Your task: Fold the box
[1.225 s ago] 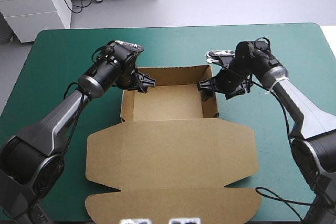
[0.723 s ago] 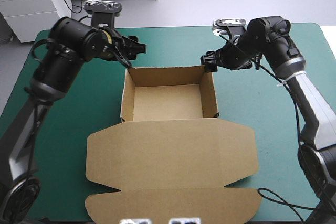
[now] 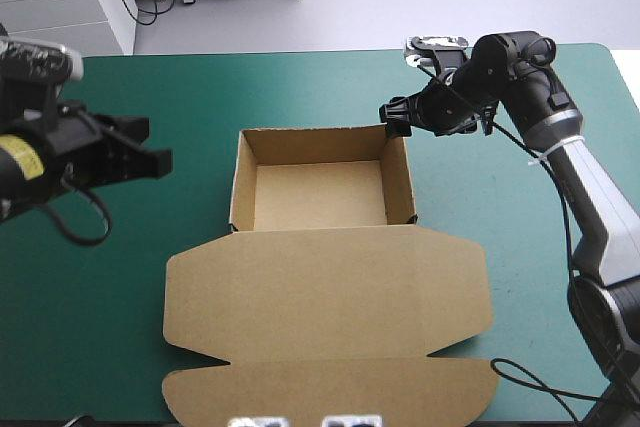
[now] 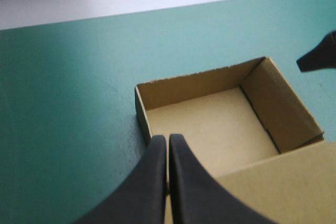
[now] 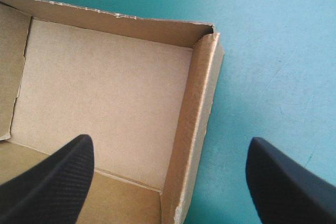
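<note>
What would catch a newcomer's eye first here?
The brown box in the middle of the table: an open tray, walls up, lid flat toward the near edge. The right claw hangs open over its far right corner; the left claw, shut, is off by the left edge.

The box [image 3: 320,192] is plain brown board, matt and papery, its far wall's top edge ragged. Around it the teal-green cover [image 3: 150,237] looks smooth with a soft sheen. The fingers [image 5: 47,182] of the right gripper [image 5: 169,141] above the box are matt black, finely grained.
</note>
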Motion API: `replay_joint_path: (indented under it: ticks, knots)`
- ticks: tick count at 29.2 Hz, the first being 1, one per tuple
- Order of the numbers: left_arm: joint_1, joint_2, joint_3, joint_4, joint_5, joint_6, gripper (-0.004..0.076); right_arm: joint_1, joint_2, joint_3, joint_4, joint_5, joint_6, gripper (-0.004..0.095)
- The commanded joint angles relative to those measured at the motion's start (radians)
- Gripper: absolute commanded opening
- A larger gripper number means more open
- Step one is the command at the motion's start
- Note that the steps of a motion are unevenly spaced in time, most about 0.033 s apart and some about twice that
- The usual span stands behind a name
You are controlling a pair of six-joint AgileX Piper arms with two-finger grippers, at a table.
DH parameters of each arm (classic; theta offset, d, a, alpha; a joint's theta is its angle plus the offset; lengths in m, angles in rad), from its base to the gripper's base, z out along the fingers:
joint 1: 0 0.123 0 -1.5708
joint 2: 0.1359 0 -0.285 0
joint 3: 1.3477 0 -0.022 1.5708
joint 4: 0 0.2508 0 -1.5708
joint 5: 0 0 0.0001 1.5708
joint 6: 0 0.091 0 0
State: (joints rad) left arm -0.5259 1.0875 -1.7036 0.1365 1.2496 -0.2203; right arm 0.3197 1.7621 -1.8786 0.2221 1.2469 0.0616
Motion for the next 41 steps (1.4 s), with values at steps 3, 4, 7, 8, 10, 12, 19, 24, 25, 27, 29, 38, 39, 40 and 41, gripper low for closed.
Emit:
replay_joint_path:
  ticks: [3,4,7,8,10,12,19,24,25,27,29,38,39,40,41]
  knots:
    - [-0.001,-0.305,0.35,0.001,-0.026,0.004,-0.0006,-0.004,-0.007,0.007,0.008,0.001,-0.004,0.0728]
    - [-0.001,-0.356,0.41,0.001,-0.043,0.004,-0.0006,-0.002,-0.002,0.025,0.008,0.001,-0.004,0.0728]
    - [-0.001,-0.494,0.569,0.001,-0.109,0.006,-0.0006,-0.002,0.006,0.093,0.012,0.001,-0.013,0.0729]
    - [-0.001,-0.541,0.611,-0.002,-0.126,0.006,-0.0006,-0.002,0.009,0.111,0.012,-0.001,-0.013,0.0728]
    - [-0.001,-0.629,0.71,-0.011,-0.163,0.006,-0.0006,-0.002,0.009,0.154,0.012,-0.006,-0.015,0.0728]
    - [-0.001,-0.701,0.8,-0.014,-0.191,0.006,-0.0006,-0.002,0.009,0.183,0.012,-0.008,-0.017,0.0728]
    - [-0.001,-0.917,1.033,-0.014,-0.289,0.006,-0.0006,-0.002,0.011,0.237,0.024,-0.01,-0.019,0.072]
    - [-0.001,-0.982,1.129,-0.014,-0.326,0.006,-0.0006,-0.002,0.019,0.237,0.081,0.001,-0.033,0.0625]
    - [-0.001,-0.984,1.138,-0.014,-0.328,0.006,-0.0006,-0.002,0.024,0.237,0.088,0.001,-0.033,0.0601]
    - [-0.001,-0.984,1.156,-0.016,-0.328,0.006,-0.0006,0.0,0.039,0.237,0.107,0.001,-0.035,0.0537]
    - [-0.001,-0.984,1.168,-0.018,-0.329,0.0,-0.0006,0.011,0.051,0.237,0.107,0.001,-0.04,0.048]
    - [-0.001,-0.984,1.18,-0.018,-0.333,0.0,-0.0006,0.056,0.092,0.237,0.099,0.001,-0.068,0.0145]
    - [-0.001,-0.984,1.18,-0.018,-0.333,0.0,-0.0006,0.056,0.089,0.237,0.092,0.001,-0.068,0.0084]
    - [-0.001,-0.984,1.18,-0.02,-0.333,0.0,-0.0006,0.056,0.087,0.237,0.085,0.001,-0.068,0.0033]
    - [-0.001,-0.984,1.18,-0.02,-0.333,0.0,-0.0006,0.056,0.085,0.237,0.075,0.001,-0.068,-0.0023]
